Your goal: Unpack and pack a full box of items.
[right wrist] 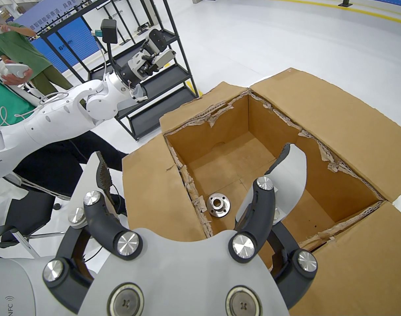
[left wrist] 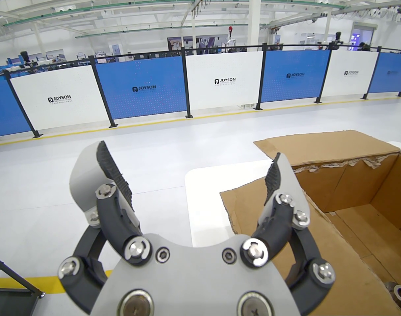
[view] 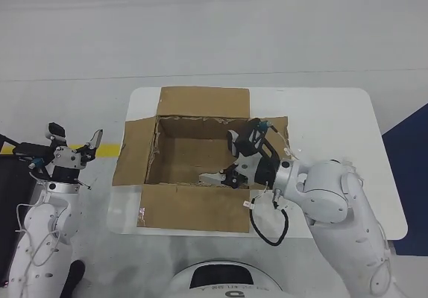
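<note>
1 metal flange (right wrist: 218, 203) lies flat on the box (right wrist: 335, 116) floor against its near wall, just below the right gripper (right wrist: 195, 162), the nearer one, fingers spread wide. The left gripper (left wrist: 189, 156), also spread, hangs beyond the table's (view: 333, 112) left edge.

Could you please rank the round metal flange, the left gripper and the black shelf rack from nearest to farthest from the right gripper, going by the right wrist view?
1. Round metal flange, on the floor of the open brown cardboard box, close by the right gripper.
2. Left gripper, out beyond the box's side flap.
3. Black metal shelf rack, behind the left gripper.
</note>
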{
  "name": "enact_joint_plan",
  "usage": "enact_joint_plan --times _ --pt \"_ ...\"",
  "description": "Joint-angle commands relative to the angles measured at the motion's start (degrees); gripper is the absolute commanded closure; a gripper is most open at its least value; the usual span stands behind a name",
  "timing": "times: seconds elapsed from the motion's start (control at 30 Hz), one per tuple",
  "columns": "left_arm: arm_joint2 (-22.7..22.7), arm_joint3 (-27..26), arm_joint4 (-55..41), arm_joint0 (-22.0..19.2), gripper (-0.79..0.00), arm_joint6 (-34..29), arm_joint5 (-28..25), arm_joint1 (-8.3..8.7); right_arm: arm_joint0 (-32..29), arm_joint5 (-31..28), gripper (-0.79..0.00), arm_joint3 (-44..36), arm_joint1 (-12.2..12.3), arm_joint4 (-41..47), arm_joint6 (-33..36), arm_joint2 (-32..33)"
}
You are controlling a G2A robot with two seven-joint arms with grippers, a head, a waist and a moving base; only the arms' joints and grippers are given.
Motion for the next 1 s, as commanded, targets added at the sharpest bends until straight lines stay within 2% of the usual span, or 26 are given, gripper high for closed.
enact_joint_plan --times 0.0,0.13,0.2,0.3,0.47,0.53,0.57,0.6,0.7,0.83,0.9,0.97 --pt "0.0 0.0 0.0 0.0 -0.785 0.0 0.0 0.0 0.04 0.0 -0.785 0.01 0.0 0.0 0.04 -0.02" --pt "0.0 0.0 0.0 0.0 -0.785 0.0 0.0 0.0 0.4 1.15 -0.785 0.73 0.07 -2.12 1.08 -0.56" --pt "0.0 0.0 0.0 0.0 -0.785 0.0 0.0 0.0 2.52 6.13 -0.785 1.86 -0.18 -5.63 2.62 -2.9" --pt "0.0 0.0 0.0 0.0 -0.785 0.0 0.0 0.0 7.92 10.51 -0.785 4.84 -1.06 -7.37 5.57 -9.48" --pt "0.0 0.0 0.0 0.0 -0.785 0.0 0.0 0.0 18.62 21.26 -0.785 14.14 -3.53 -12.81 10.15 -20.78" --pt "0.0 0.0 0.0 0.0 -0.785 0.0 0.0 0.0 21.85 24.98 -0.742 17.35 -4.69 -14.05 11.52 -24.81" --pt "0.0 0.0 0.0 0.0 -0.785 0.0 0.0 0.0 23.19 26.57 -0.751 18.84 -5.27 -13.79 11.41 -26.27" --pt "0.0 0.0 0.0 0.0 -0.785 0.0 0.0 0.0 24.31 28.84 -0.699 20.75 -5.81 -13.5 11.51 -27.26" --pt "0.0 0.0 0.0 0.0 -0.785 0.0 0.0 0.0 27.32 33.7 -0.677 24.58 -7.24 -11.97 12.17 -29.34" --pt "0.0 0.0 0.0 0.0 -0.785 0.0 0.0 0.0 30.29 36.45 -0.69 28.86 -8.48 -10.66 15.69 -31.41" --pt "0.0 0.0 0.0 0.0 -0.785 0.0 0.0 0.0 31.27 37.86 -0.763 29.91 -8.99 -10.28 16.79 -32.03" --pt "0.0 0.0 0.0 0.0 -0.785 0.0 0.0 0.0 31.73 38.63 -0.785 30.3 -9.32 -10.0 17.09 -32.29"
